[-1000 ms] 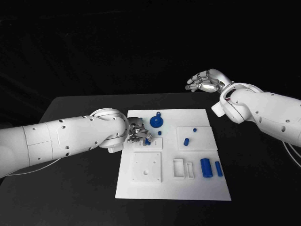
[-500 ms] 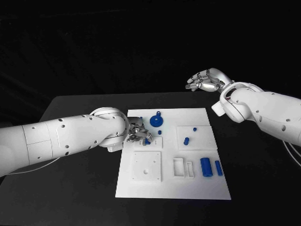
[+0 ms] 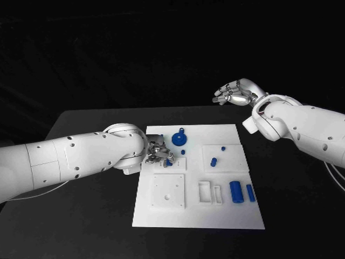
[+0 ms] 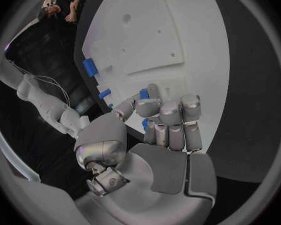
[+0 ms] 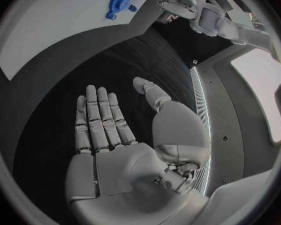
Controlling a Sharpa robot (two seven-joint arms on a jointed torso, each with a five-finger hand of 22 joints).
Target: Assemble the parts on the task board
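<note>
The white task board [image 3: 219, 216] lies in the middle of the black table. My left hand [image 3: 158, 153] hovers low over the board's far-left area, fingers curled in. It pinches a small blue part [image 3: 168, 161], which in the left wrist view shows between thumb and fingers [image 4: 145, 124]. A round blue disc with a knob [image 3: 179, 140] sits just beyond that hand, also seen in the right wrist view [image 5: 120, 0]. Two blue cylinders [image 3: 236, 191] lie at the board's right. My right hand [image 3: 233, 93] is raised beyond the table's far edge; its fingers [image 5: 102, 120] are partly bent and hold nothing.
Small blue pegs [image 3: 213, 161] stand on a raised square at the board's right. A white square plate with holes [image 3: 168, 191] and white slotted blocks [image 3: 209, 193] occupy the board's near half. Bare black table [image 3: 87, 216] surrounds the board.
</note>
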